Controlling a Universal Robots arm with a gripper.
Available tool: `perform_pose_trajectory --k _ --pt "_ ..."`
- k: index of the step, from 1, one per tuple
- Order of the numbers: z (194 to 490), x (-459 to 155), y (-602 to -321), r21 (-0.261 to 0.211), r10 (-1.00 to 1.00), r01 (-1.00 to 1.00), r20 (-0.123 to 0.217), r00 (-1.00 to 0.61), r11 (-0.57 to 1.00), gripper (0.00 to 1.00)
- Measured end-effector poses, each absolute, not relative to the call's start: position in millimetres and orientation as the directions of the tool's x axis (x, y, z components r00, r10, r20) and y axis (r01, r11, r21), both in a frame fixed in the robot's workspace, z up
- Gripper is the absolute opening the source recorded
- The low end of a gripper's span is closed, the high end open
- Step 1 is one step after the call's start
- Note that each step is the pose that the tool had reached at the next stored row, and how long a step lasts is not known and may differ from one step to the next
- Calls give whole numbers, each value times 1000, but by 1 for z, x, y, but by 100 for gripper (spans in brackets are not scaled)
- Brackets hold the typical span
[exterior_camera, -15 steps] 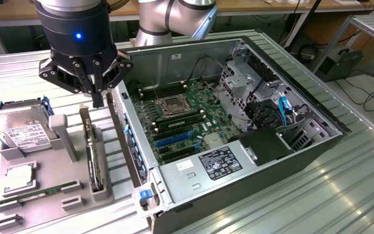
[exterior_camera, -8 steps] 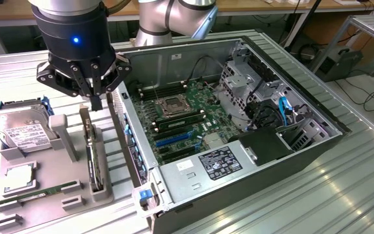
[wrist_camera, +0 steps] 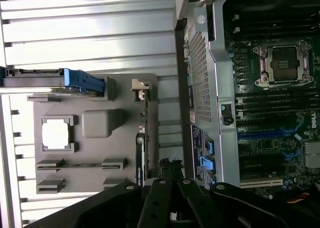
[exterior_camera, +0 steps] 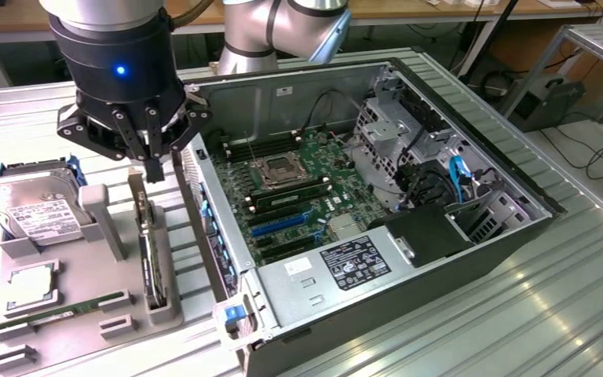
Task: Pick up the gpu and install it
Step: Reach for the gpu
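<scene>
Pick-up approach: my jaws (pressed together, empty) hover over the gpu (exterior_camera: 155, 267) in its tray (exterior_camera: 76, 271); grasping requires parting them.

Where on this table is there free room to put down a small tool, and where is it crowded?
The ribbed metal table is bare to the exterior view's right of the computer case, and beyond the hard drive. The grey tray is crowded: hard drive, CPU, RAM stick, gpu, with the hand just above the gpu. The tray-to-case gap is narrow.
</scene>
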State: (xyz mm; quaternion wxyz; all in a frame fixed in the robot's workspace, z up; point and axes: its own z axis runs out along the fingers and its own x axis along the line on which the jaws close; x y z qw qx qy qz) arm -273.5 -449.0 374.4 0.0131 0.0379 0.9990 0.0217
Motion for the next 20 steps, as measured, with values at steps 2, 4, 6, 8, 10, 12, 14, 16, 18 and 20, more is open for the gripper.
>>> perform_pose_trajectory --k 2,4,6,8,10,12,14,16,18,20 --pt "374 -274 -450 44 76 75 -24 -997 996 11" --pt "374 -274 -451 44 76 75 -24 -997 996 11" --pt "373 -275 -452 44 76 75 -24 -997 996 11" --pt "373 -275 -453 44 76 75 -24 -997 996 11" --pt "373 -275 -454 44 76 75 -24 -997 996 11" --pt "372 -276 -455 44 76 75 -24 -997 996 11" --pt "372 -276 -456 44 76 75 -24 -997 996 11" --pt "372 -276 -457 44 76 75 -24 -997 996 11" --pt "372 -276 -458 44 76 75 -24 -997 996 11" --pt "371 -277 -460 44 76 75 -24 -997 996 11"
